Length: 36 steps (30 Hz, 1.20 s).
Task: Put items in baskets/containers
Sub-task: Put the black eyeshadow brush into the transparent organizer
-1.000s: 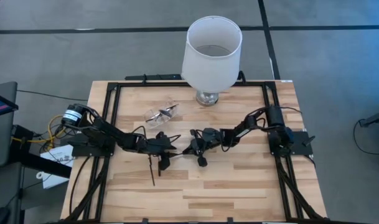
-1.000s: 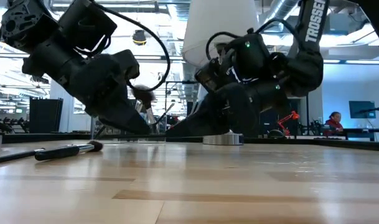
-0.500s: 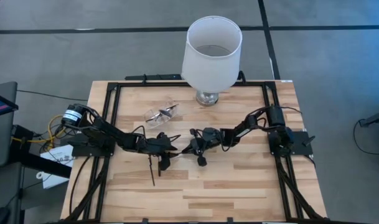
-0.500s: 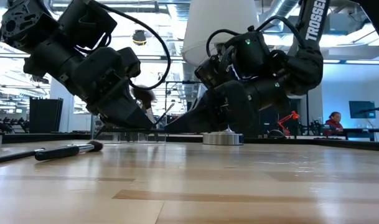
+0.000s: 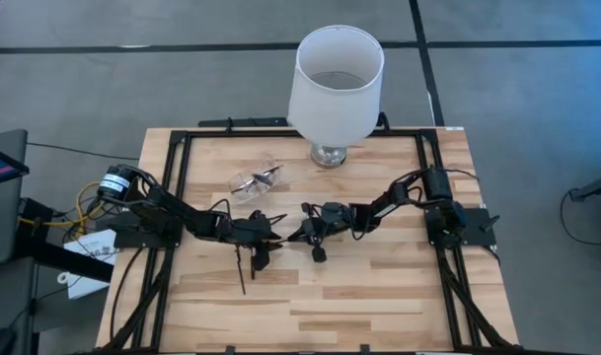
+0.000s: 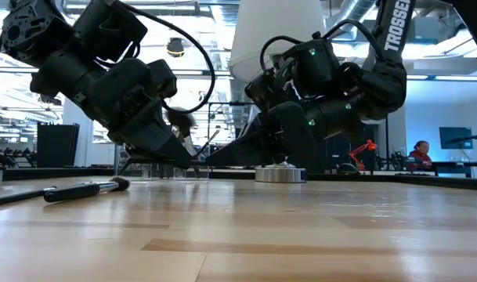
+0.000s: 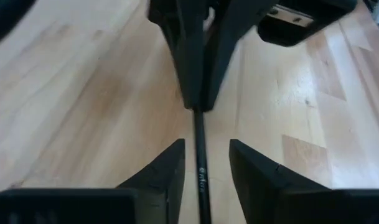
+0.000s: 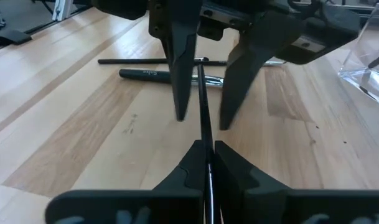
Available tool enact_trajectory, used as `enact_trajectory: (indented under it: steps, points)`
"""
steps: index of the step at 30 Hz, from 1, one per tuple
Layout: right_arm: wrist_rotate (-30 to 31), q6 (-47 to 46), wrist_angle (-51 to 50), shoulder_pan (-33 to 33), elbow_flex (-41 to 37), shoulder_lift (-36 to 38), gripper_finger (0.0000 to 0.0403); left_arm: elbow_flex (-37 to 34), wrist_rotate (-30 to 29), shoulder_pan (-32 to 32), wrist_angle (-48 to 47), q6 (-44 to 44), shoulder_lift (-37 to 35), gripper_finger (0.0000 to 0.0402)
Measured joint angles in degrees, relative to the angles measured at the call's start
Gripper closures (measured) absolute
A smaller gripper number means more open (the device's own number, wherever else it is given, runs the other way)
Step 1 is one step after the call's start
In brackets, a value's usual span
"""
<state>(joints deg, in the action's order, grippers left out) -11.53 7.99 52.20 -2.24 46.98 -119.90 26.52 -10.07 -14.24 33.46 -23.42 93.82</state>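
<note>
A thin dark brush (image 8: 202,93) spans the gap between my two grippers at the table's middle. My right gripper (image 8: 208,152) is shut on it. My left gripper (image 7: 206,158) faces the right one, open, with one finger on each side of the handle (image 7: 200,168) and touching neither side. In the high view the two grippers meet tip to tip, left (image 5: 274,237) and right (image 5: 293,238). Two more brushes (image 8: 158,73) lie flat on the wood on the near side of the left gripper. The clear container stands toward the far edge. My right gripper pinches the brush's thin handle (image 8: 206,140) between its two fingertips. The fingers slant down from the table's right side and lie along the handle. The handle runs straight on from them into the gap of the left gripper.
A large white lampshade (image 5: 337,79) on a glass base stands at the far edge, behind the container. A black frame (image 5: 182,148) borders the table. Bare wood lies toward the near edge (image 5: 330,306). A person sits far off in the room (image 6: 420,150).
</note>
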Motion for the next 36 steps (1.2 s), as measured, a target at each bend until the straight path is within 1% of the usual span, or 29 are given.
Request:
enact_trajectory:
  steps: [2,6,9,11,15,17,20,23,25,27,31,33,34,36]
  points:
    - [0.00,0.00,0.66,0.00,0.04,0.02,0.0397,0.00,1.61,0.16,-0.01,-0.02,0.00,0.0296]
    - [0.00,0.00,0.70,-0.02,0.07,0.04,0.0389,0.00,1.99,0.63,-0.08,0.00,0.00,0.0335]
    - [0.12,-0.02,0.67,-0.02,0.07,0.04,0.0392,0.00,2.05,1.37,-0.08,-0.02,0.00,0.0369]
    - [0.33,-0.02,0.55,0.00,0.05,0.07,0.0396,-0.02,2.07,1.89,-0.27,-0.11,0.00,0.0384]
    - [0.45,-0.02,0.49,0.07,0.04,0.07,0.0392,-0.02,2.24,2.50,-0.32,-0.04,0.00,0.0375]
    - [1.17,-0.85,0.51,0.00,0.04,0.07,0.0381,-0.02,2.22,2.50,-0.29,-0.02,0.00,0.0375]
    - [1.20,-3.61,0.56,0.00,0.04,0.18,0.0357,-0.02,2.01,2.54,0.31,-0.02,-0.01,0.0387]
    - [1.20,-4.58,0.41,0.00,0.04,1.85,0.0337,-0.01,1.21,2.54,0.41,0.22,-0.04,0.0385]
    - [1.18,-4.99,-0.65,0.00,0.04,5.01,0.0327,-0.02,1.07,2.54,0.11,0.65,-0.56,0.0385]
    - [1.20,-4.99,-3.34,-0.17,0.04,9.73,0.0319,-0.02,0.98,2.54,0.23,1.35,-1.87,0.0386]
    - [1.16,-5.01,-14.80,-0.55,0.07,22.93,0.0307,-0.05,0.07,2.54,-0.30,5.90,-8.14,0.0386]
    - [1.70,-5.01,-22.04,-0.91,0.07,30.89,0.0304,-0.06,-0.68,2.56,-2.30,8.75,-13.19,0.0386]
    - [3.15,-4.98,-25.61,-1.45,0.08,34.97,0.0303,0.00,-0.85,2.75,-3.48,9.86,-15.82,0.0386]
    - [8.92,-3.50,-32.13,-3.41,0.09,42.60,0.0303,0.00,-1.55,3.36,-7.92,11.26,-22.09,0.0386]
